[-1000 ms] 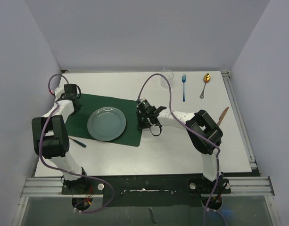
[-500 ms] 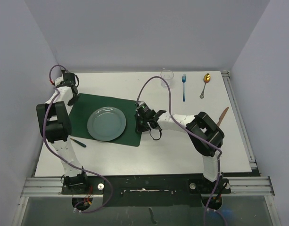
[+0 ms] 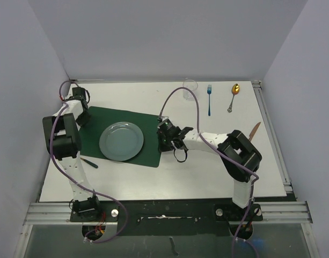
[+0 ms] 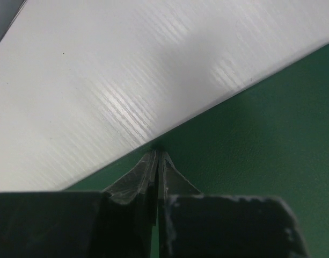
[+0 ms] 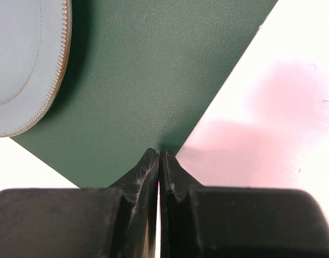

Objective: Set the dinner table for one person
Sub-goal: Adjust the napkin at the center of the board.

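Note:
A dark green placemat [image 3: 89,137] lies on the white dinner table [image 3: 207,172] with a grey-blue plate [image 3: 121,141] on it. My left gripper [image 3: 82,114] sits at the mat's far left edge. In the left wrist view its tips [image 4: 156,155] are pressed together right on the edge of the placemat [image 4: 261,134]. My right gripper [image 3: 162,141] is at the mat's right edge. In the right wrist view it [image 5: 159,152] is shut on the rim of the placemat [image 5: 153,80], and the plate [image 5: 19,64] lies at the upper left.
At the back of the table stand a clear glass [image 3: 190,88], a blue fork [image 3: 209,99] and a gold spoon [image 3: 233,97]. A brown-handled knife [image 3: 254,131] lies near the right rail. A thin dark utensil [image 3: 89,161] lies just off the mat's near left corner.
The left arm has lowered its gripper to the mat's edge and closed its jaws the last bit. The right gripper has shifted slightly right and nearer. The mat and plate look unmoved.

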